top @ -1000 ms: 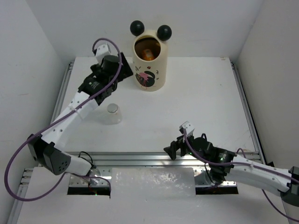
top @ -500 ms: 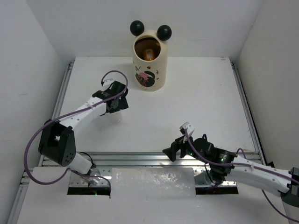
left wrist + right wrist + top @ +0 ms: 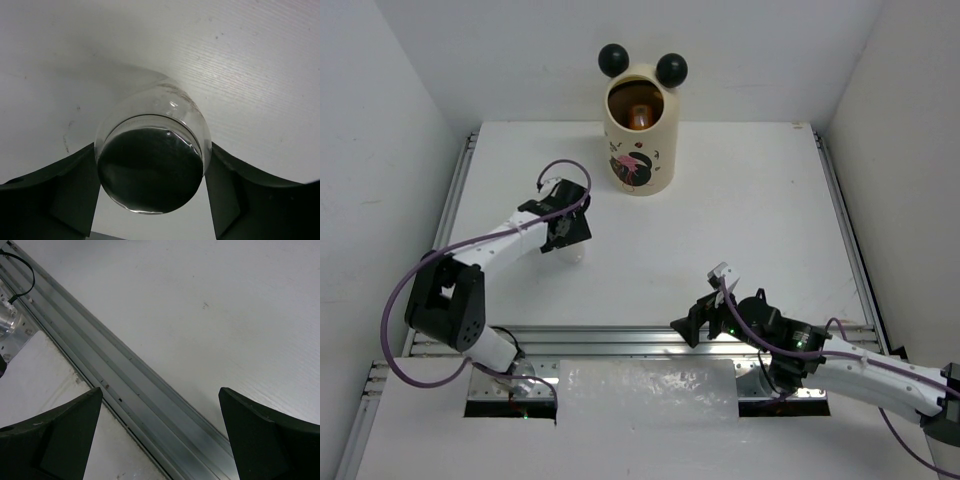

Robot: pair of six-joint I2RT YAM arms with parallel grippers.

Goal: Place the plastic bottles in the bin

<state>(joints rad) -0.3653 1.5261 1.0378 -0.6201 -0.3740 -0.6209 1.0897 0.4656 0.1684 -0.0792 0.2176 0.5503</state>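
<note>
A clear plastic bottle [image 3: 150,175] stands upright on the white table, its round cap facing the left wrist camera. My left gripper [image 3: 152,152] is shut on it, a dark finger [image 3: 70,190] pressed against each side. From above, the left gripper [image 3: 567,232] covers the bottle, and only a faint clear edge [image 3: 574,256] shows. The cream bin [image 3: 642,150] with two black ball ears stands at the back, with an orange bottle [image 3: 638,113] inside it. My right gripper [image 3: 705,322] hangs open and empty over the near rail; its jaws [image 3: 160,392] are wide apart.
An aluminium rail [image 3: 150,405] runs along the table's near edge under the right gripper. White walls close in the left, right and back sides. A purple cable [image 3: 405,290] loops beside the left arm.
The left arm came down from beside the bin onto the clear bottle, and its fingers closed on the bottle's sides. The right arm has hardly moved.
</note>
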